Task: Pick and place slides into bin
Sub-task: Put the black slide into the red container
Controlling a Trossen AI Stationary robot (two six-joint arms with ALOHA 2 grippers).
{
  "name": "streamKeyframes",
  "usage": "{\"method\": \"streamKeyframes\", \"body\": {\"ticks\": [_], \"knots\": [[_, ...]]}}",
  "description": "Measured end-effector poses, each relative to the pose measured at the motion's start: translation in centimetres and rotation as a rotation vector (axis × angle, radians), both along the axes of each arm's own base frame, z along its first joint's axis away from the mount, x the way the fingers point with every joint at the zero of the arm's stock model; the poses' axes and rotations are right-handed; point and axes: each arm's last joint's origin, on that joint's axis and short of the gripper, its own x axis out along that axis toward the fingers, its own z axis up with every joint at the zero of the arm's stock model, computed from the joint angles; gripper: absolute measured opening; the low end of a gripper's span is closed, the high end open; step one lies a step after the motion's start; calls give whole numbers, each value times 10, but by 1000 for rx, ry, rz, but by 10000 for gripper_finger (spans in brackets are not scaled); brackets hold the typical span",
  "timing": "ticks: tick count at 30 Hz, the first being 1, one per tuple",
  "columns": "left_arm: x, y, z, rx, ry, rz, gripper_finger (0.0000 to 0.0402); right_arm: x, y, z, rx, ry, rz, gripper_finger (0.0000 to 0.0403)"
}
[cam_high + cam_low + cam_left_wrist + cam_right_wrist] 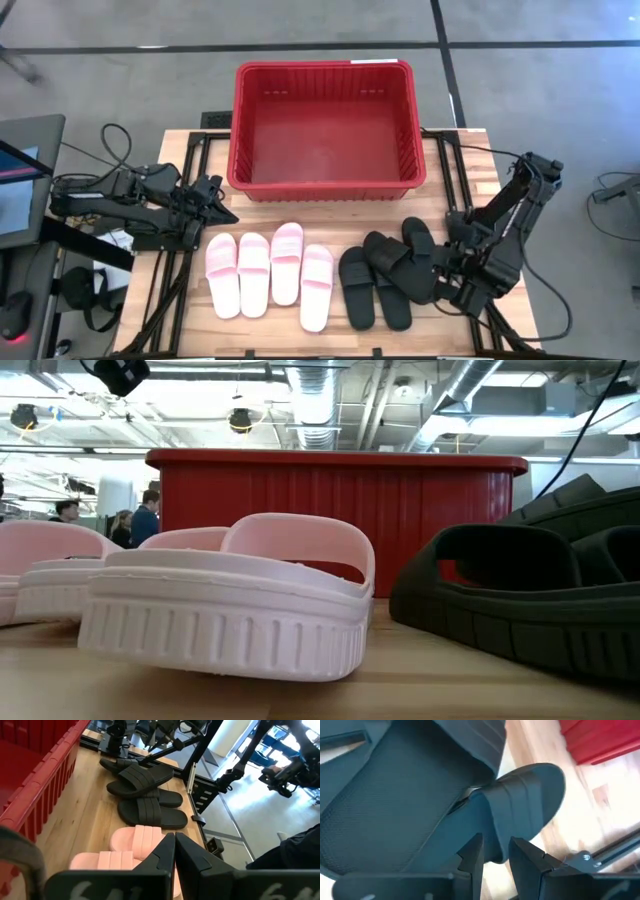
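The red bin (320,188) stands at the table's far middle with nothing in it. Several pale pink slides (268,272) lie side by side on their soles near the front. Two black slides (375,290) lie flat to their right. More black slides (410,250) are piled crosswise beside them. My right gripper (443,268) hangs over that pile, slanting steeply down. Its fingers (470,857) stand a little apart, open, above a striped-strap black slide (525,800). My left gripper (228,212) waits shut, clear of the table, left of the pink slides.
A monitor (20,180) stands off the table's left edge. Black frame rails (200,150) run along both sides of the bin. People (140,510) stand far off in the room behind. Bare wood (330,215) lies between the bin and the slides.
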Motion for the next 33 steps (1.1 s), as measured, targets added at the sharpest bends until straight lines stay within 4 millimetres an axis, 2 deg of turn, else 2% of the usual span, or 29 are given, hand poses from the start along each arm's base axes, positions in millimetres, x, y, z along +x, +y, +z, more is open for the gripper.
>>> {"method": "streamKeyframes", "body": {"ticks": [12, 19, 26, 33], "knots": [[0, 0, 0, -1, -1, 7, 0, -2, -4, -25, -1, 3, -19, 81], [0, 1, 0, 5, -1, 23, 0, -1, -6, -30, -5, 5, -22, 84], [0, 1, 0, 21, -5, 21, 0, 6, -9, -32, -33, 33, 18, 120], [0, 1, 0, 22, -5, 20, 0, 16, -5, -47, -97, 86, 24, 158]]}}
